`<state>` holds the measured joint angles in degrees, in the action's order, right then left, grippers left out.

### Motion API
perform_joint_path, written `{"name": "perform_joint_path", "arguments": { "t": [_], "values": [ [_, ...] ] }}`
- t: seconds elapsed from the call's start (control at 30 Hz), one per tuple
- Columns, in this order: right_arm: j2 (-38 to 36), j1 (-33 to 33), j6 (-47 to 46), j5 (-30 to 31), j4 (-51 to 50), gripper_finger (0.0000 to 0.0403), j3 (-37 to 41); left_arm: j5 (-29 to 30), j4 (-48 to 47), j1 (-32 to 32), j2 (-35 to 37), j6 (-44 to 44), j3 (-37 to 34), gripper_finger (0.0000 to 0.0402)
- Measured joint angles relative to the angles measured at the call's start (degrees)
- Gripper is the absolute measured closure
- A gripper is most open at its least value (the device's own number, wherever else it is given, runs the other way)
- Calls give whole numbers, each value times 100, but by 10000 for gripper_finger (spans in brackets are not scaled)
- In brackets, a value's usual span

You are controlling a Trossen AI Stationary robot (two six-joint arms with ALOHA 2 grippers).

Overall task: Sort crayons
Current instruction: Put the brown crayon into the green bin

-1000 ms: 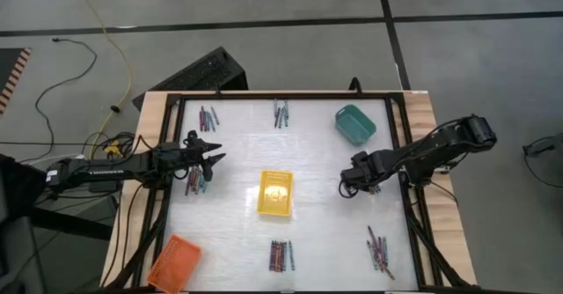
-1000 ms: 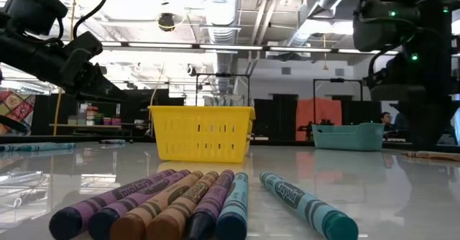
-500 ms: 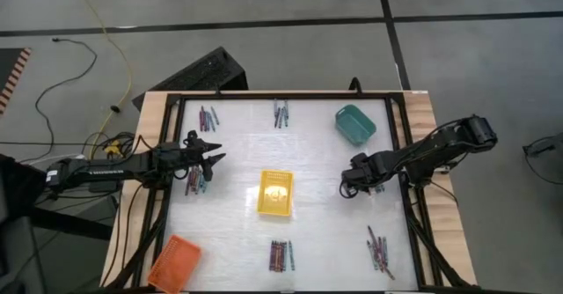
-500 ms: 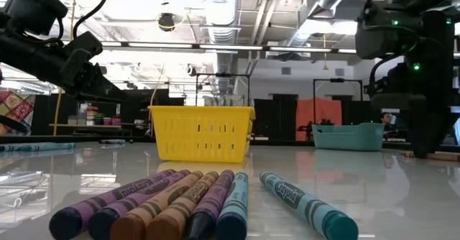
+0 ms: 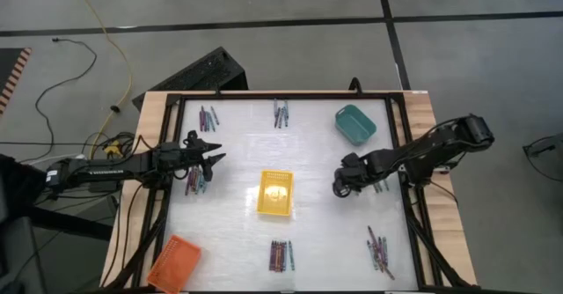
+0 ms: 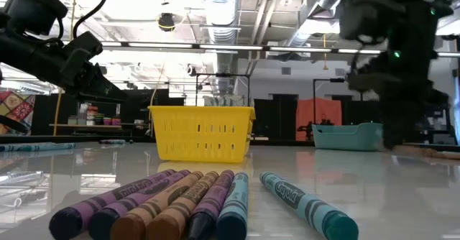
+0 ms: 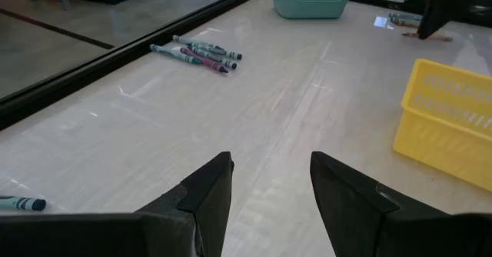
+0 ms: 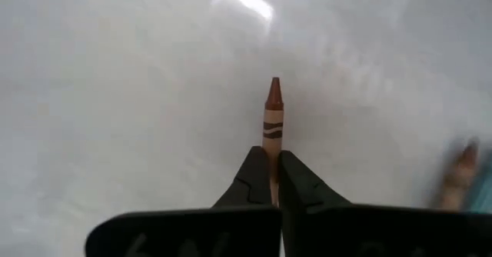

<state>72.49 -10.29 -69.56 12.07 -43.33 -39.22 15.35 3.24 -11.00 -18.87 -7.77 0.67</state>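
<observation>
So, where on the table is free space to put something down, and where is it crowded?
Bare patches: between the yellow tray and the teal tray; between the yellow tray and the right gripper, which is shut on a brown crayon. Crowded: near the left gripper, open above a crayon pile; the crayons in front of the yellow tray.

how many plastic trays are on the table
3: the teal tray at the far right, the yellow tray in the middle, and the orange tray at the near left corner. None look hidden.
</observation>
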Motion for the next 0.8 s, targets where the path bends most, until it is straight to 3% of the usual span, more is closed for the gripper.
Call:
{"name": "perform_joint_path", "arguments": {
  "t": [0.3, 0.6, 0.8],
  "values": [
    [-3, 991, 1686, 1345, -773, 402, -1396, 0, -1, -2, 0, 2, 0, 235],
    [-4, 2879, 3525, 946, -721, 402, -1622, 2, -1, -2, 0, 2, 2, 235],
    [-6, 3758, 4427, 598, -656, 403, -1622, 2, -2, -2, 2, 2, 2, 235]
  ]
}}
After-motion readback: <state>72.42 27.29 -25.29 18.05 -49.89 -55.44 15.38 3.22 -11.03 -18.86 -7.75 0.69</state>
